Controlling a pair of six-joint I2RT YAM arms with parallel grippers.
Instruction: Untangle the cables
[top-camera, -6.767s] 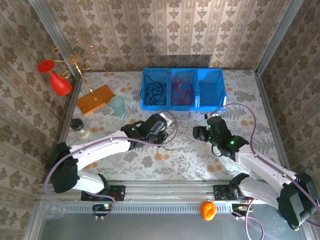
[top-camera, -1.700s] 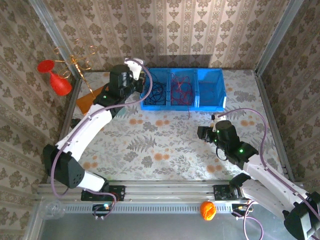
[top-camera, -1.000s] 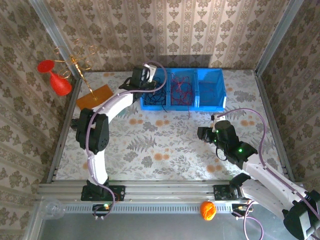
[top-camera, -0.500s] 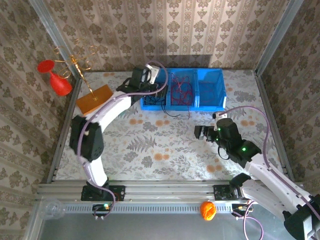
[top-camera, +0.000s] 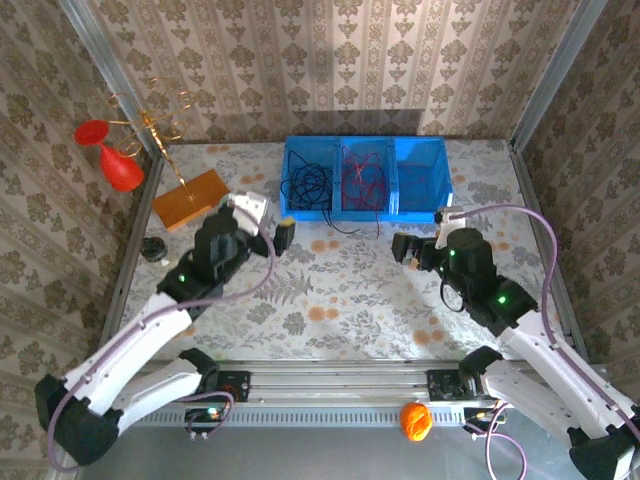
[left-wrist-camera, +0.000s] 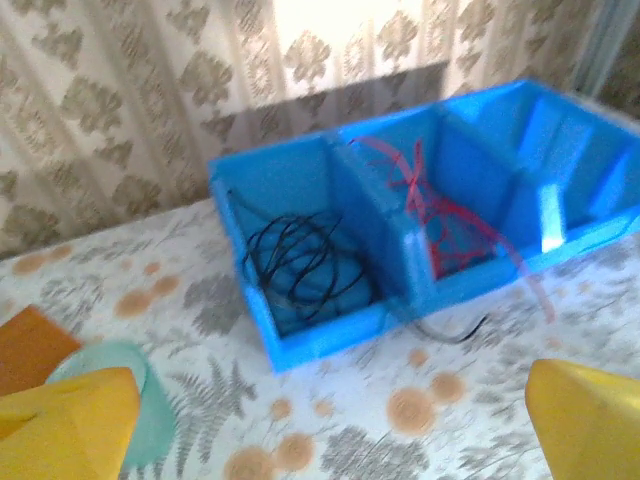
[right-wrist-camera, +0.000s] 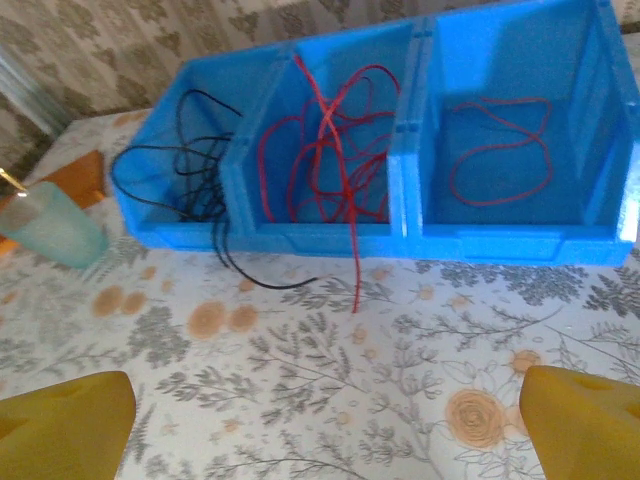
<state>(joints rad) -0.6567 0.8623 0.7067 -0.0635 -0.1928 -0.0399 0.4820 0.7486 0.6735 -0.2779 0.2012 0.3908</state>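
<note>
A blue bin (top-camera: 420, 205) with three compartments stands at the back of the table. Black cables (top-camera: 305, 183) are coiled in its left compartment, and one black end (right-wrist-camera: 270, 281) trails over the front wall onto the table. Red cables (right-wrist-camera: 335, 150) fill the middle compartment, with one red end (right-wrist-camera: 355, 270) hanging out in front. A single red loop (right-wrist-camera: 500, 150) lies in the right compartment. My left gripper (top-camera: 268, 220) hovers open in front of the bin's left corner, nothing between its yellow fingertips (left-wrist-camera: 65, 420). My right gripper (top-camera: 422, 232) is open too, facing the bin from the right.
A pale green cup (right-wrist-camera: 50, 225) stands left of the bin, beside an orange board (top-camera: 190, 197). A gold wire stand (top-camera: 150, 122) and a red goblet (top-camera: 112, 160) are at the back left. A small bottle (top-camera: 152, 248) sits near the left edge.
My left arm has drawn back from the bin's left compartment to high above the table in front of it, its gripper empty. The right gripper has shifted slightly up and right.
</note>
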